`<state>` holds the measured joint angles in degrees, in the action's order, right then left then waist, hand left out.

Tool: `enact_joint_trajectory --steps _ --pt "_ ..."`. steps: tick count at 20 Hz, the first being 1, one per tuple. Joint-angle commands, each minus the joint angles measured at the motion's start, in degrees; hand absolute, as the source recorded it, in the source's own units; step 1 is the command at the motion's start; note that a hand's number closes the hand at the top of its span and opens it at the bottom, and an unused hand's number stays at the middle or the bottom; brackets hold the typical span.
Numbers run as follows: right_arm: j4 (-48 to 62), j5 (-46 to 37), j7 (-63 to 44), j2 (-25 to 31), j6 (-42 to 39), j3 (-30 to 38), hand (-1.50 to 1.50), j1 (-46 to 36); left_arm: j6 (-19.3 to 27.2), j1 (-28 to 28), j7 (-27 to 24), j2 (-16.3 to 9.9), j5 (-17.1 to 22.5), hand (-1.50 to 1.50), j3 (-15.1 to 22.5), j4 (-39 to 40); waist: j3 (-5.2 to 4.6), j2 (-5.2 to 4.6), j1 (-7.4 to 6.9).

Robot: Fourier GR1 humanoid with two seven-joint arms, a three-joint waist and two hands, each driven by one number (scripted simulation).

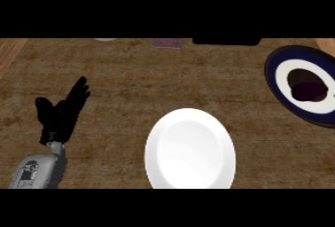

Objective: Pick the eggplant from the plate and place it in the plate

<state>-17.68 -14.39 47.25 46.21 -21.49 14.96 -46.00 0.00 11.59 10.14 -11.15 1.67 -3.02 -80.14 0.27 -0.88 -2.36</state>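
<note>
Head view: left hand point(60, 116) at lower left, fingers straight and relaxed, pointing up, holding nothing; grey forearm point(38, 170) below it. White plate point(189, 150) just right of hand, bare. Dark blue plate point(307, 86) with white ring far right of hand, well apart, holds purple eggplant point(309, 90). Brown wood-grain counter point(170, 75) beneath. Right hand unseen.

We counted two plates: one white point(189, 148), one dark-rimmed point(278, 66) at the counter's right edge; one eggplant point(309, 90); one hand point(62, 116).
</note>
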Motion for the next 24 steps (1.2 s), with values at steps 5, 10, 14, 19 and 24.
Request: enact_joint_trajectory --steps 5,10,14,19,24 --pt "6.08 9.73 -6.59 2.42 -17.11 7.14 -1.5 -4.97 -0.54 -0.47 -1.3 -1.68 0.39 0.0 -1.98 0.78 -0.14 0.3 0.5" --pt "9.11 12.57 -13.81 4.99 -30.46 8.16 -1.5 -3.51 -0.4 -1.21 -0.56 -0.85 -0.11 0.0 -0.91 0.59 -0.03 0.27 0.8" --pt "8.26 14.14 -15.19 5.25 -32.26 9.29 -1.5 -2.25 -0.7 -1.07 -1.59 -0.15 0.04 0.0 -0.42 0.08 0.15 -0.34 -0.33" --pt "5.19 15.73 -12.22 4.54 -32.23 10.37 -1.5 2.76 0.38 0.07 -1.44 0.82 0.06 0.0 -0.7 0.73 0.28 -0.55 0.4" --pt "4.41 17.64 -16.21 6.76 -33.34 11.73 -1.5 1.99 -0.33 1.03 0.52 0.14 0.48 0.0 -0.58 -1.0 0.31 -0.52 -0.36"
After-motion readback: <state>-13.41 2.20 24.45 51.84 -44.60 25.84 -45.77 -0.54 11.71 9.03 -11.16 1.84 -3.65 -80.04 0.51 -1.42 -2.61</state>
